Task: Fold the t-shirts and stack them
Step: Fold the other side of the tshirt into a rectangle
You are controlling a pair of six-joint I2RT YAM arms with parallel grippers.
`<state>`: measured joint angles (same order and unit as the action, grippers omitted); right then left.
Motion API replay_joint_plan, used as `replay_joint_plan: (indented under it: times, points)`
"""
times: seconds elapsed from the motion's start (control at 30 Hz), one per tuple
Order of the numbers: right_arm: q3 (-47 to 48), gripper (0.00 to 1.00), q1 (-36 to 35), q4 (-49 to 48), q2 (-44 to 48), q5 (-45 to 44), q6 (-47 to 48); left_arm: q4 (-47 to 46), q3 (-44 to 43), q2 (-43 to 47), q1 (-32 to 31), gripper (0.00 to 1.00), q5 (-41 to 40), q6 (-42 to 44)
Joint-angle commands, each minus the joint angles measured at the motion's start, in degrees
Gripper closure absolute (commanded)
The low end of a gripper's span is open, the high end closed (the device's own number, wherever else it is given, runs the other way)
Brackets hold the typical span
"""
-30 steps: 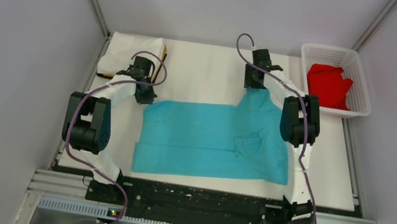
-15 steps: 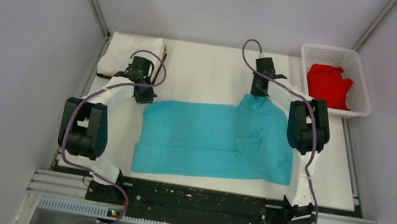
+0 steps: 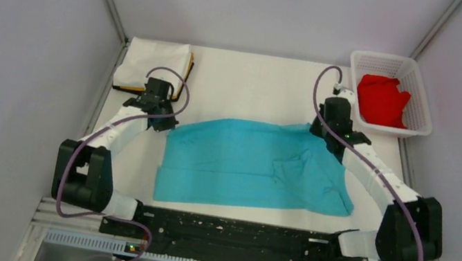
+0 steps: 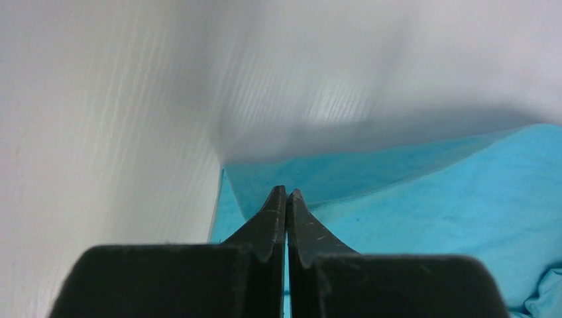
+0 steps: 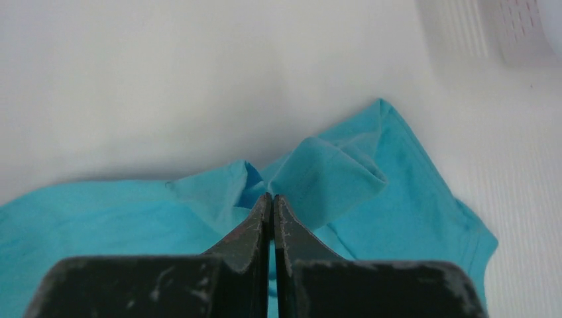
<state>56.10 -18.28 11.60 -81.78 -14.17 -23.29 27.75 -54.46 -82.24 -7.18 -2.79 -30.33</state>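
The turquoise-blue t-shirt (image 3: 244,164) lies spread across the middle of the table. My left gripper (image 3: 163,122) is shut on its far left corner; in the left wrist view the tips (image 4: 286,192) pinch the cloth (image 4: 424,199), which rises taut from them. My right gripper (image 3: 324,128) is shut on its far right corner; in the right wrist view the tips (image 5: 270,197) pinch a bunched fold (image 5: 331,175). The red t-shirt (image 3: 381,100) lies in the basket. The white t-shirt (image 3: 151,65) lies folded at the back left, on the orange-yellow one (image 3: 188,75), of which only an edge shows.
The white lattice basket (image 3: 418,122) stands at the back right corner, just right of my right gripper. Grey walls close in on both sides and the back. The black rail (image 3: 233,232) runs along the near edge.
My right gripper has moved right and nearer with the shirt's far right corner. My left gripper has moved slightly nearer. Both elbows have swung outward and down. The shirt's far edge is now straighter.
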Motion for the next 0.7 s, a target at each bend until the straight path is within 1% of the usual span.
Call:
replay_joint_plan:
  times: [0.0,0.17,0.27,0.43,0.57,0.67]
  points:
    - [-6.6,1.0,-1.8,2.1,9.9,-0.8,-4.3,-2.2,3.0,4.8,-0.1,1.0,0.6,-0.8]
    - [-11.5,1.0,-3.4,8.5,18.3,0.4,-5.3,-2.3,7.4,9.3,-0.1,1.0,0.8,-1.7]
    - [-13.0,1.0,-5.7,12.8,22.4,0.0,-6.5,-2.3,10.0,11.7,-0.1,1.0,0.9,-2.4]
    - [-14.6,1.0,-9.3,23.1,28.8,-2.3,-9.1,-1.5,13.6,15.7,-0.1,1.0,-0.5,-4.6]
    - [-15.6,1.0,-9.9,30.1,32.6,-3.6,-10.1,-0.6,16.2,18.3,-0.1,1.0,-3.8,-6.7]
    - [-16.8,1.0,-10.0,32.5,34.1,-1.5,-10.9,-0.2,16.8,17.8,-0.1,1.0,-6.6,-8.6]
